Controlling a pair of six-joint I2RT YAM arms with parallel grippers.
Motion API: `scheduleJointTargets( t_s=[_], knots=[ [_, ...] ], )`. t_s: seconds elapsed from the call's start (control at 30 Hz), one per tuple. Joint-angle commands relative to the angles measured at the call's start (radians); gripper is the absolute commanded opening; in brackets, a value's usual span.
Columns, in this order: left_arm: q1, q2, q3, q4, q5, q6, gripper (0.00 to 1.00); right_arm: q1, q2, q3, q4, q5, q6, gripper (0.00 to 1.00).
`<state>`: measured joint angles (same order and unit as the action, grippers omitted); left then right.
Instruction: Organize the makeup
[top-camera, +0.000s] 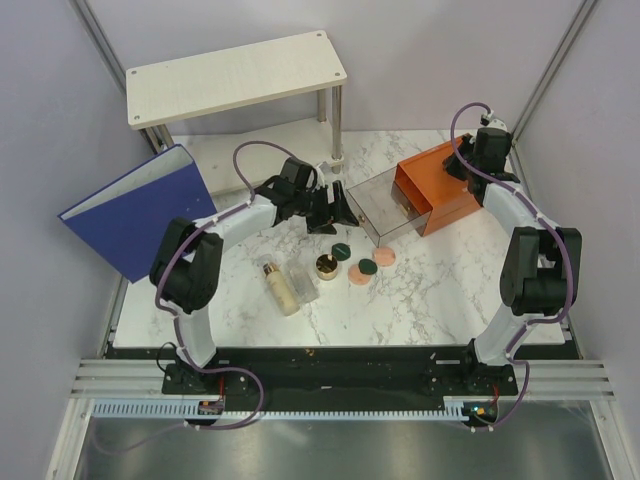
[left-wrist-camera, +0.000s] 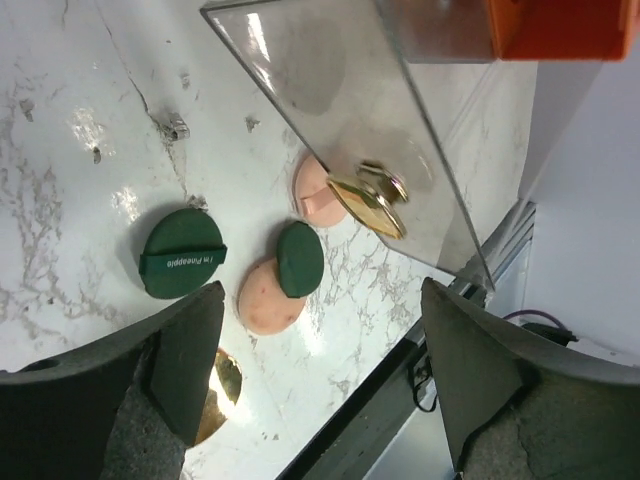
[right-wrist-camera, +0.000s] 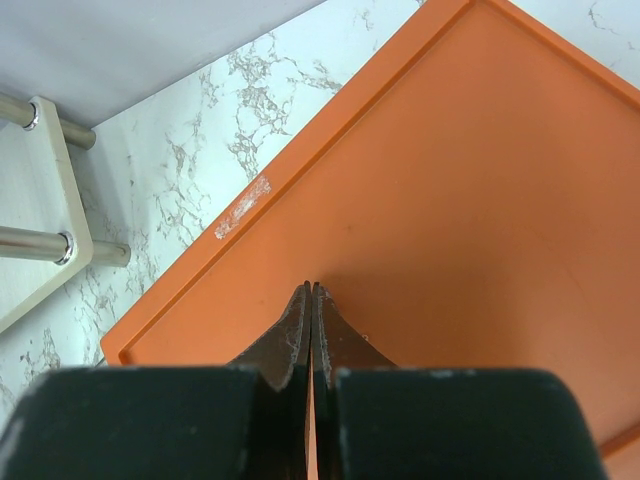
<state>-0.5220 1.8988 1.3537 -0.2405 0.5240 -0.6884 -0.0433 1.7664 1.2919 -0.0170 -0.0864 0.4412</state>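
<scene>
Makeup lay loose on the worktop, near-left of the pulled-out clear drawer.
Green discs and peach discs sat just near of the left hand, wide and empty; the right hand, pinched shut, rested well apart on the orange box. Bottles lay further left, lengthwise roughly near-to-far.

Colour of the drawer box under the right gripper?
Orange; the box shows best in the right wrist view.
</scene>
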Motion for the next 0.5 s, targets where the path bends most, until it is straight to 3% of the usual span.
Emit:
scheduleJointTargets(
  t_s=[0.0, 0.3, 0.47],
  knots=[
    [0.002, -0.151, -0.021, -0.057, -0.067, 0.159, 0.87, 0.003, 0.074, -0.059, -0.201, -0.013, -0.022, 0.0],
    [0.002, -0.256, -0.044, -0.31, -0.268, 0.32, 0.87, 0.005, 0.081, -0.063, -0.219, -0.013, -0.032, 0.0],
    [0.002, -0.296, -0.067, -0.465, -0.413, 0.303, 0.9, 0.013, 0.096, -0.04, -0.306, 0.062, -0.05, 0.0]
  ],
)
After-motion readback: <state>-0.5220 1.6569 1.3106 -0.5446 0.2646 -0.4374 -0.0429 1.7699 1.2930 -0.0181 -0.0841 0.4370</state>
